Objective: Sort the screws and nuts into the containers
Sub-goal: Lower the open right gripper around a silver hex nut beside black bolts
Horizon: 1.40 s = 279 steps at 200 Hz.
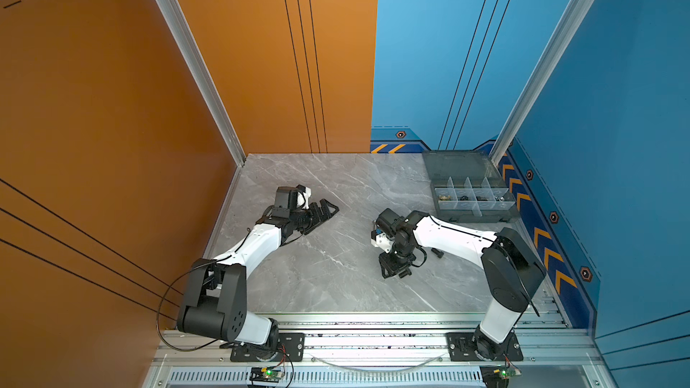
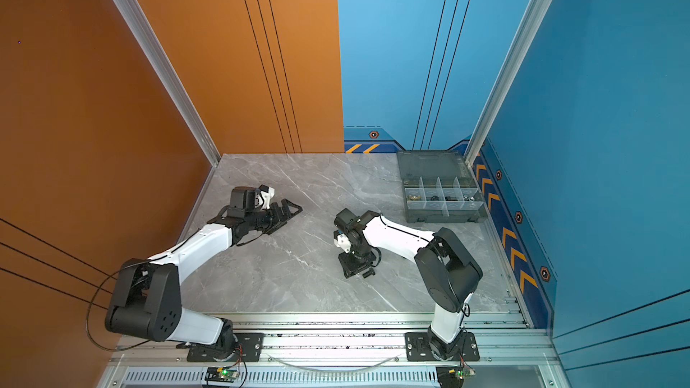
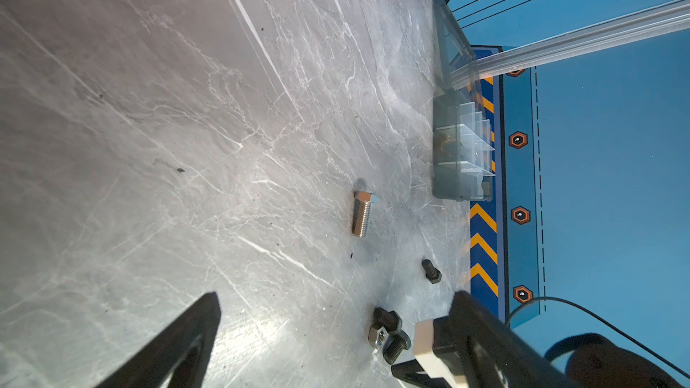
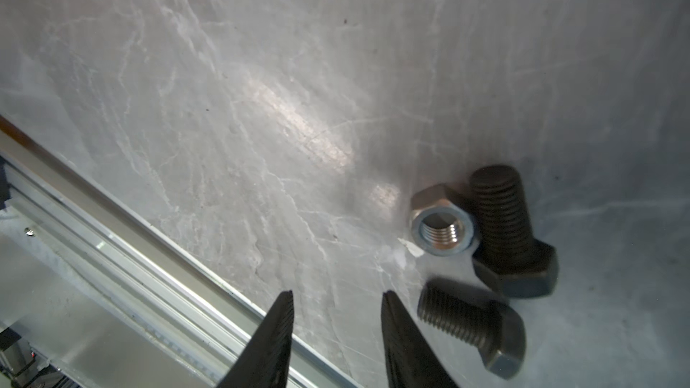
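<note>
Right gripper: closest thing to the lens. Fingers are spread with nothing between them, tips down near the table's front rail.
Short black bolt: lying flat just beside one fingertip, outside the gap.
Second black bolt: right behind the first, their heads nearly touching.
Silver hex nut: snug against the second bolt's threads, hole tilted upward.
Lone black bolt: off on its own beside the right forearm, near that little cluster.
Silver bolt: the longer one, flat on open table between the cluster and the box.
Organiser box: far right corner, with the lid flopped open behind it. There are brass-coloured bits in the left-end compartment and small dark bits in the others, too tiny to name.
Left gripper: fingers spread, empty, held well above the left side, well apart from everything.
Tabletop: grey marble look.
</note>
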Each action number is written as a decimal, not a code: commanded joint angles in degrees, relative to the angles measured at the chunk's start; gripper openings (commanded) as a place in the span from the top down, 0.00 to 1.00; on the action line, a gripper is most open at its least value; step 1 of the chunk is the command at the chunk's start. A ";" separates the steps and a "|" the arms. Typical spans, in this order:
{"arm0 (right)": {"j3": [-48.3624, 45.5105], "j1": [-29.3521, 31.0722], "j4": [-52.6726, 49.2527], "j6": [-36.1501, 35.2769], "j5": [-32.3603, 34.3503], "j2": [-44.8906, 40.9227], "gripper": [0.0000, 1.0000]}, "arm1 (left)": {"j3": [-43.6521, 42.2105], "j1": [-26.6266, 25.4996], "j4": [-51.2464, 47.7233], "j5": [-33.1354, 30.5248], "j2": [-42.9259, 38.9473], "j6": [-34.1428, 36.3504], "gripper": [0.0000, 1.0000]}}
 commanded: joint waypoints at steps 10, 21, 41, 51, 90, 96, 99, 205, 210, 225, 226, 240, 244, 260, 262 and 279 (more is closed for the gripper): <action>-0.70 -1.51 -1.51 1.69 4.34 1.87 0.58 | -0.98 0.51 -0.36 1.10 -1.26 0.95 0.02; -0.53 -1.82 -1.31 1.78 5.20 2.12 0.58 | -1.10 0.54 -0.34 0.95 -1.36 0.86 0.02; -0.48 -2.35 -0.49 1.92 5.64 2.51 0.58 | -1.18 0.63 -0.33 0.78 -1.48 0.91 0.02; -0.51 -2.53 -0.01 1.87 5.74 2.59 0.58 | -1.20 0.57 -0.29 0.78 -1.48 0.88 0.02; -0.38 -2.66 1.62 2.28 5.11 2.74 0.58 | -1.21 0.57 -0.30 0.75 -1.32 0.87 0.02; -0.26 -2.64 1.80 2.36 4.96 2.89 0.58 | -1.22 0.58 -0.33 0.77 -1.31 0.87 0.02; -0.26 -2.64 1.91 2.38 4.92 2.96 0.58 | -1.29 0.64 -0.26 0.75 -1.23 0.91 0.02; 1.62 -1.60 3.51 2.82 8.17 4.92 0.56 | -1.93 1.29 -0.19 0.86 -1.83 1.08 0.02; 1.65 -1.55 3.57 2.81 8.28 4.98 0.56 | -1.89 1.27 -0.12 0.89 -1.83 1.12 0.02; 1.94 -1.32 3.72 2.56 8.62 5.19 0.56 | -2.11 1.37 -0.13 0.86 -2.01 1.04 0.02; 1.91 -1.32 3.77 2.52 8.68 5.19 0.56 | -2.11 1.36 -0.12 0.86 -2.01 1.07 0.02; 2.01 -1.06 4.05 2.44 9.01 5.49 0.56 | -2.24 1.39 -0.07 0.86 -2.16 1.09 0.02; 2.04 -0.96 4.01 2.43 8.95 5.60 0.56 | -2.25 1.44 -0.03 0.78 -2.23 1.08 0.02; 2.36 -0.38 3.90 2.39 9.49 6.00 0.56 | -2.35 1.45 -0.07 0.82 -2.45 1.01 0.02; 2.40 -0.25 3.90 2.37 9.51 6.07 0.56 | -2.30 1.44 -0.08 0.78 -2.52 1.07 0.02; 2.49 0.22 3.90 2.17 9.91 6.23 0.56 | -2.35 1.59 -0.11 0.65 -2.72 1.10 0.02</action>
